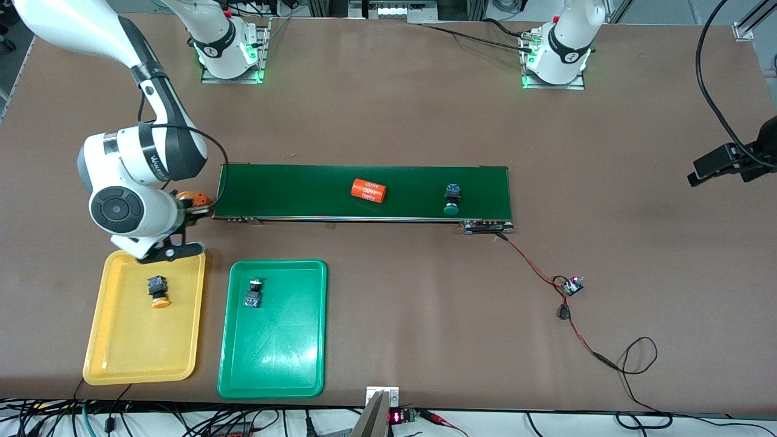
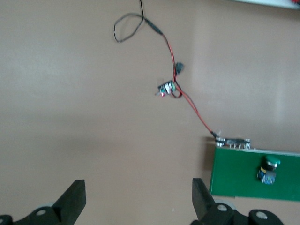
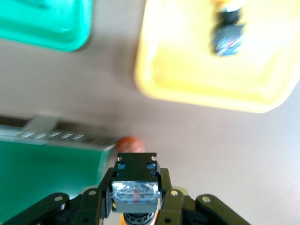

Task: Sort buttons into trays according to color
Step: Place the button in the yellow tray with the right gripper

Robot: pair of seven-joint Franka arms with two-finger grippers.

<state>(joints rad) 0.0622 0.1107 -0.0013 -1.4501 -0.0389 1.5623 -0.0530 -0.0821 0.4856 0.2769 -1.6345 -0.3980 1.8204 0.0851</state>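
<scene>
The right claw [image 3: 136, 199] grips what looks like an orange-capped button [image 3: 135, 193] beside the belt [image 1: 364, 193] end, bound for the yellow tray [image 1: 103, 358]. The left claw [image 2: 138, 201] waits, wide.

The yellow tray [image 1: 182, 358] and the green tray [image 1: 276, 364] beside it look like smooth, glossy moulded plastic, the green one catching streaks of light. The conveyor belt [image 1: 303, 188] above them has a flat, matt dark-green surface with a metal edge strip. The table [image 1: 425, 315] is matt brown, board-like.
</scene>
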